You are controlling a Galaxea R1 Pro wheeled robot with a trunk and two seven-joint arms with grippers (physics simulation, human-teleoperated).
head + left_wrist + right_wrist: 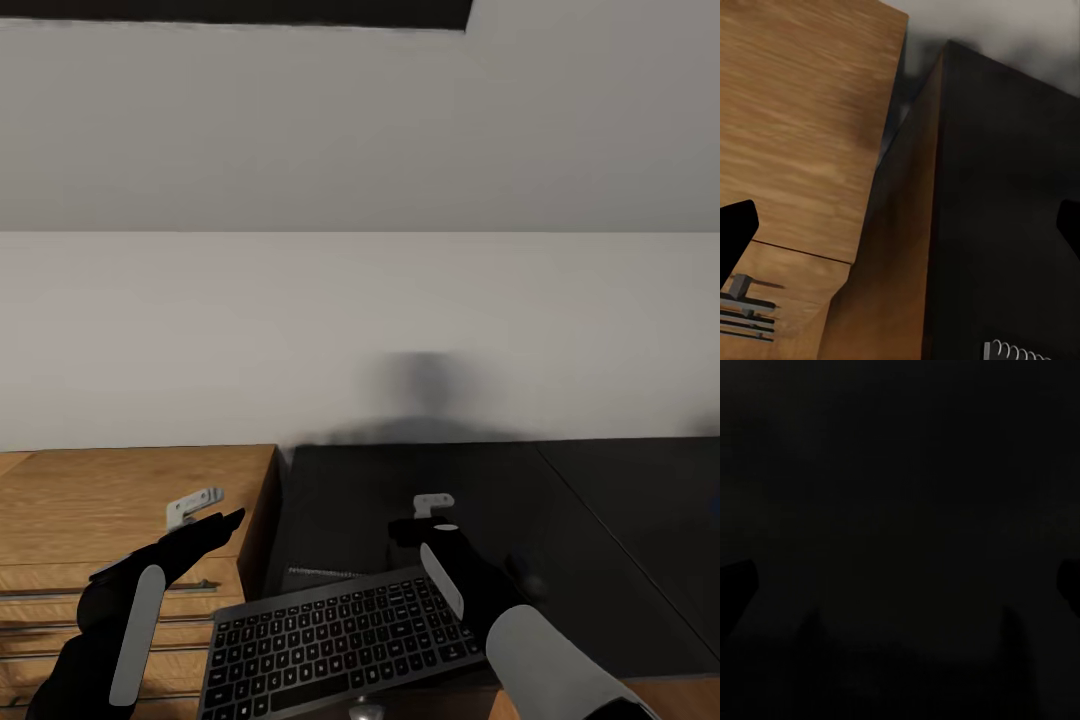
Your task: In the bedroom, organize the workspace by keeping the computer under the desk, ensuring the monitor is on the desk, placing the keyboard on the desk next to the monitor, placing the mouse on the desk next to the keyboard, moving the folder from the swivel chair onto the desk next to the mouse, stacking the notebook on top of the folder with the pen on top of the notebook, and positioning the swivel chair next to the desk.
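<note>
A dark grey keyboard (335,632) lies tilted across the near edge of the black desk (560,520), partly under my right forearm. I cannot tell what supports it. Just behind it, the spiral edge of a notebook (325,573) rests on the desk, and its wire binding (1016,351) is visible in the left wrist view. My right gripper (425,520) hovers open over the black desk top, beyond the keyboard, with nothing between its fingertips (736,585). My left gripper (205,520) stands open above the wooden cabinet beside the desk.
A wooden drawer cabinet (120,490) with metal handles (150,590) stands against the desk's left side (900,247). A plain white wall (360,330) rises close behind both. The desk top stretches to the right.
</note>
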